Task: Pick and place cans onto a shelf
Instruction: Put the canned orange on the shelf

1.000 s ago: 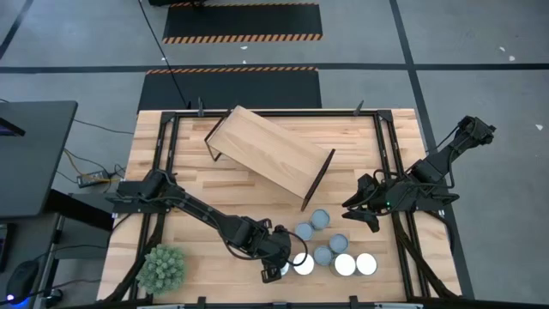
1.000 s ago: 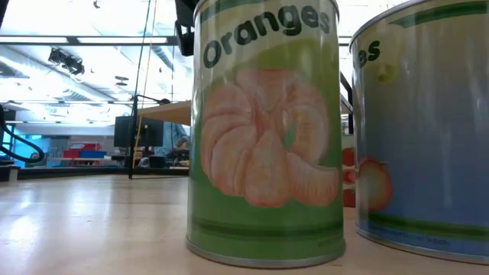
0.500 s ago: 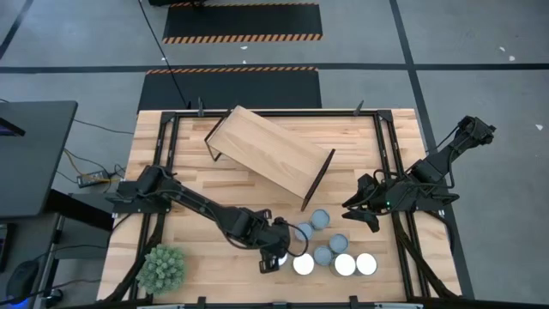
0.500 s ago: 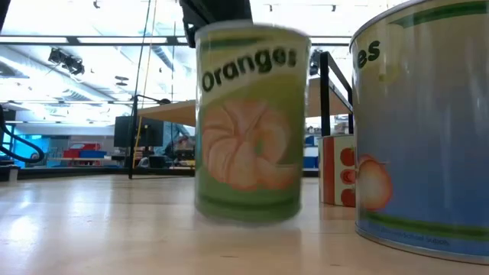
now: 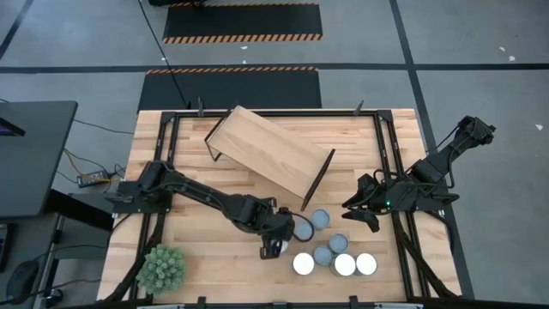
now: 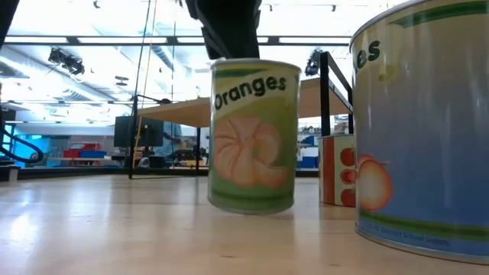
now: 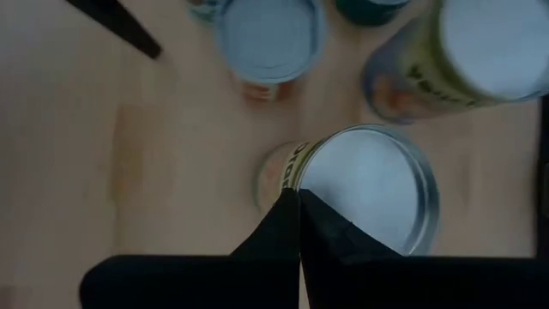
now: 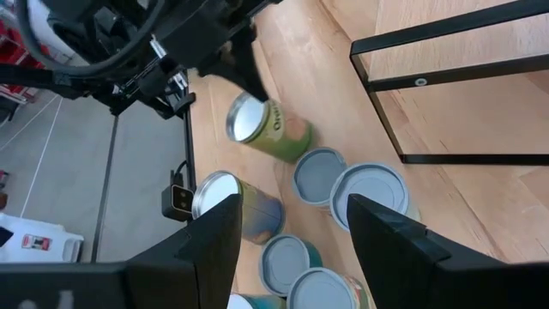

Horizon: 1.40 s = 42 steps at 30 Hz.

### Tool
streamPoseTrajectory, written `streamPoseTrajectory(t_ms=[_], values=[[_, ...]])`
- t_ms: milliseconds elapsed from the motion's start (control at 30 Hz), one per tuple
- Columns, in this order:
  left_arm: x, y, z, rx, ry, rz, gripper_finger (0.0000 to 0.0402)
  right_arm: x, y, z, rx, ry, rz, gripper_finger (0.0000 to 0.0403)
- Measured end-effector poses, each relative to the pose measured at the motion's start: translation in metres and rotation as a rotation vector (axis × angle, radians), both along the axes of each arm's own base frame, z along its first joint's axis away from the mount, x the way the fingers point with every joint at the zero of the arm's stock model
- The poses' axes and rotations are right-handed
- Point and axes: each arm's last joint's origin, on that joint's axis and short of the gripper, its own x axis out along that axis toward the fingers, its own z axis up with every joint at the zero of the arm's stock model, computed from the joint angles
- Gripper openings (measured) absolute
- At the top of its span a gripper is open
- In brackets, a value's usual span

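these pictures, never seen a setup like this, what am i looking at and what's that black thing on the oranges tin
It is a robot with two dark arms at a wooden table, filmed by four cameras at once. One looks straight down, one sits at table height, and one rides on each arm's wrist.

On the table stand a slanted wooden shelf, a spiky green plant ball and a cluster of tins.

The black thing is the left gripper, pinching the oranges tin by its rim. From table height the tin appears slightly off the table. The left wrist camera looks down on its silver lid.

The right gripper waits at the table's right side, fingers open, holding nothing.
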Motion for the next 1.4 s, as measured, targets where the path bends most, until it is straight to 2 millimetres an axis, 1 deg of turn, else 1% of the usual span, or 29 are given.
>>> streamPoseTrajectory(t_ms=[133,333,533,700,800,1033,1167,1267,1400], values=[[0.002,0.012,-0.001,0.032,0.019,-0.049,0.0000,0.000,0.000,0.000,0.000,0.000,0.000,0.0219],[0.000,0.029,-0.003,0.052,0.096,-0.122,0.0000,0.000,0.000,0.000,0.006,0.001,-0.004,0.0219],[-0.006,0.044,0.005,0.095,0.135,-0.186,0.0000,0.000,0.000,0.000,0.010,-0.004,-0.004,0.0219],[-0.009,0.061,0.006,0.109,0.185,-0.203,0.0000,0.001,0.000,0.001,0.012,-0.013,-0.009,0.0219],[-0.009,0.068,0.006,0.117,0.192,-0.213,0.0000,0.001,0.000,0.002,0.014,-0.019,-0.012,0.0219],[-0.015,0.081,0.005,0.119,0.276,-0.246,0.0000,0.001,0.001,0.003,0.020,-0.027,-0.013,0.0219],[-0.028,0.083,0.013,0.123,0.258,-0.251,0.0000,0.002,0.000,0.003,0.018,-0.031,-0.030,0.0219],[-0.048,0.086,0.013,0.112,0.242,-0.207,0.0000,0.002,0.000,0.003,0.014,-0.034,-0.037,0.0219],[-0.074,0.091,0.017,0.097,0.166,-0.133,0.0000,0.002,0.000,0.003,0.003,-0.045,-0.042,0.0219]])
